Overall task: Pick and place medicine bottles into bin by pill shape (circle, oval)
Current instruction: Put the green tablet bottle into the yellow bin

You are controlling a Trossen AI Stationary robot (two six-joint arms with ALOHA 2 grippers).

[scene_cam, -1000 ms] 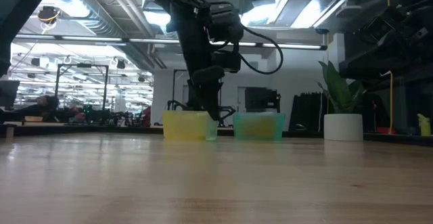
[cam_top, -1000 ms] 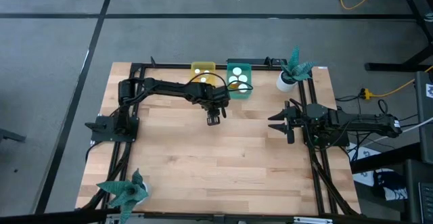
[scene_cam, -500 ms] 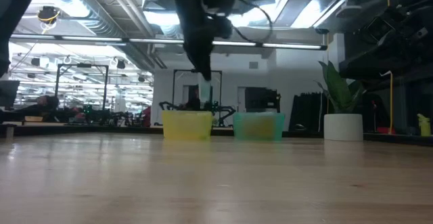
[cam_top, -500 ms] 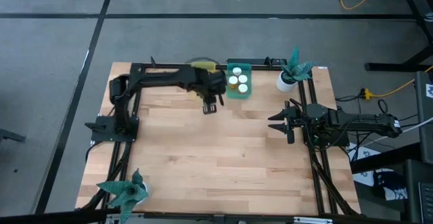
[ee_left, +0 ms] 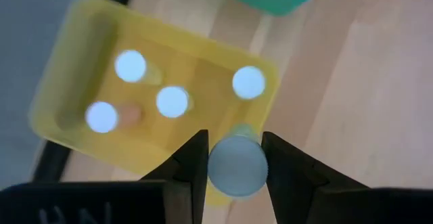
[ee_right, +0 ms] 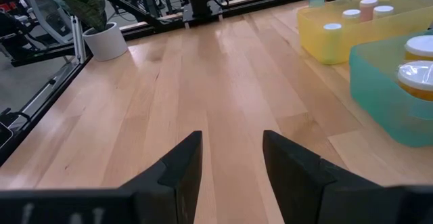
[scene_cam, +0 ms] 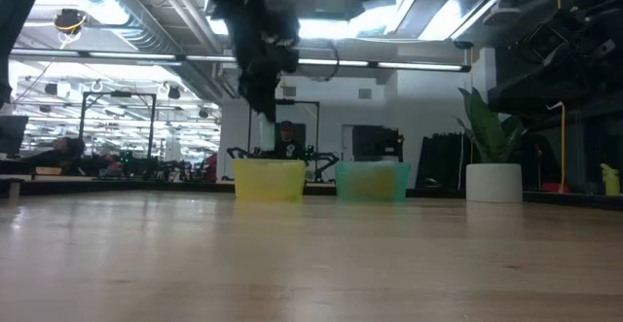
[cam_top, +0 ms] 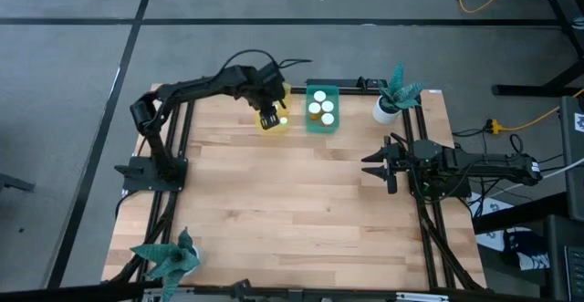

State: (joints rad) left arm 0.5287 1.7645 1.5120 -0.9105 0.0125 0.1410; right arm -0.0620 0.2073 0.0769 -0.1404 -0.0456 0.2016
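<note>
Clamping a white-capped bottle (ee_left: 237, 166) between its fingers (ee_left: 193, 163), the left gripper (cam_top: 270, 117) hung over the near edge of the yellow bin (ee_left: 74, 99), at the table's (cam_top: 274, 211) far side. Four more white-capped bottles (ee_left: 172, 102) stood inside that bin. The teal bin (cam_top: 322, 108) sat just beside it, with four capped bottles (cam_top: 319, 108) in it. The right gripper (cam_top: 376, 165) waited near the table's right edge, fingers (ee_right: 183, 166) parted and holding nothing.
</note>
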